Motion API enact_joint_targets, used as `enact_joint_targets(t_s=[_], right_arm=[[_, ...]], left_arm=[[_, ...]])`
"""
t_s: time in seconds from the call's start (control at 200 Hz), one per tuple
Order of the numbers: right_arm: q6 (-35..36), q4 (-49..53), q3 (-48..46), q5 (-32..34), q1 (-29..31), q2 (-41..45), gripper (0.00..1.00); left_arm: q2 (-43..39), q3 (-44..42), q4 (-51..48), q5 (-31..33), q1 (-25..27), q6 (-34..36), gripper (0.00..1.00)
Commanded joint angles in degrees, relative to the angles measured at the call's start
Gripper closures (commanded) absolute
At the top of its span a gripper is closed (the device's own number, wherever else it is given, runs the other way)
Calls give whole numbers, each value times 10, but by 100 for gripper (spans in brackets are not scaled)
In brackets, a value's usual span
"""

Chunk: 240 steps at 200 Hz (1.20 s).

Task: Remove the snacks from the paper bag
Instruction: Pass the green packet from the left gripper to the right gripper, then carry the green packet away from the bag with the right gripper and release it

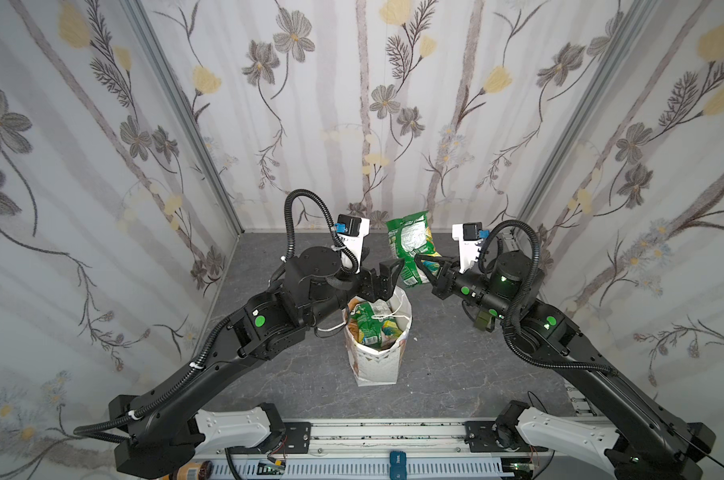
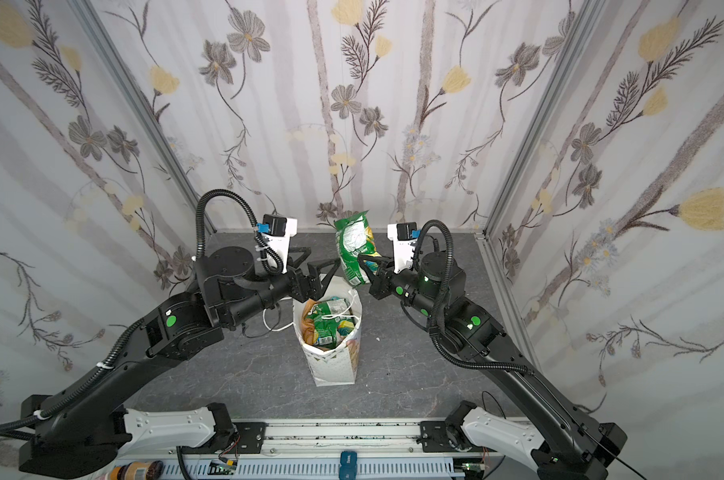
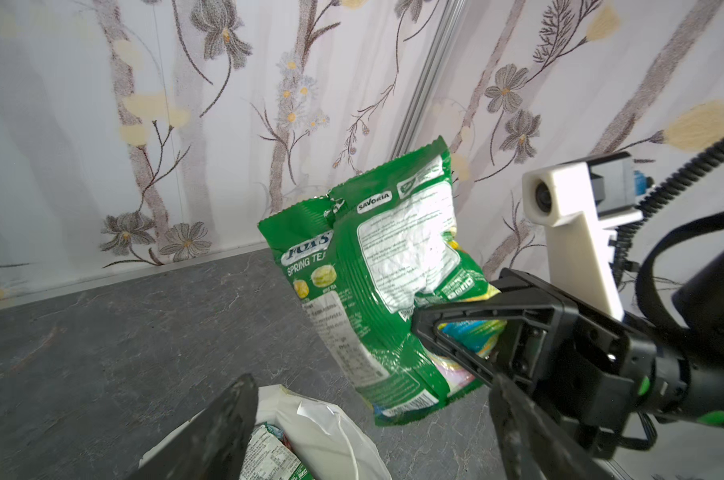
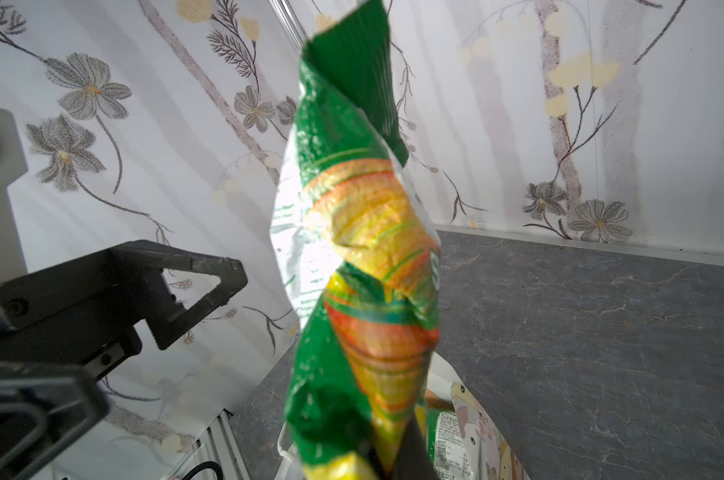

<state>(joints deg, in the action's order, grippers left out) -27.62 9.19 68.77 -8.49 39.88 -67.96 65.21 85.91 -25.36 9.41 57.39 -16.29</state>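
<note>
Got green FOX'S Spring Tea pkt (image 1: 410,245) pinched tight in right claw (image 1: 423,265), clear of paper bag (image 1: 376,368) just below. Left claw (image 2: 325,257) spread wide, empty, just beside pkt. Looks early tbh: several more pkts (image 1: 372,326) left inside.

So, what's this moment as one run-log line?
right gripper shut on green packet | left gripper open | paper bag upright, packets inside

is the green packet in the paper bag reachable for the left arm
Probably yes: the left gripper hangs open over the open paper bag; only a cord handle crosses the green packet.
</note>
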Motion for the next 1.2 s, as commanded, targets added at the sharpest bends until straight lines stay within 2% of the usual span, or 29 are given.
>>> enact_joint_targets(t_s=[0.0,0.07,0.495,0.674,0.739,0.919,1.194], right_arm=[[-18,-47,2,-41,-29,-3,100],[-27,-50,2,-68,-57,-10,100],[-67,-95,-24,-201,-219,-71,100],[-63,-105,-35,-236,-275,-127,100],[-63,-108,-37,-247,-294,-152,100],[-58,-110,-28,-281,-342,-230,100],[-46,-102,4,-286,-387,-363,100]], left_arm=[[-27,-22,42,-40,0,37,4],[-47,-47,40,-52,0,54,0],[-138,-135,21,-165,0,135,0],[-141,-138,-21,-175,1,157,0],[-148,-148,-20,-171,2,158,0],[-169,-178,-20,-105,1,159,0],[-179,-208,-9,-86,2,158,0]])
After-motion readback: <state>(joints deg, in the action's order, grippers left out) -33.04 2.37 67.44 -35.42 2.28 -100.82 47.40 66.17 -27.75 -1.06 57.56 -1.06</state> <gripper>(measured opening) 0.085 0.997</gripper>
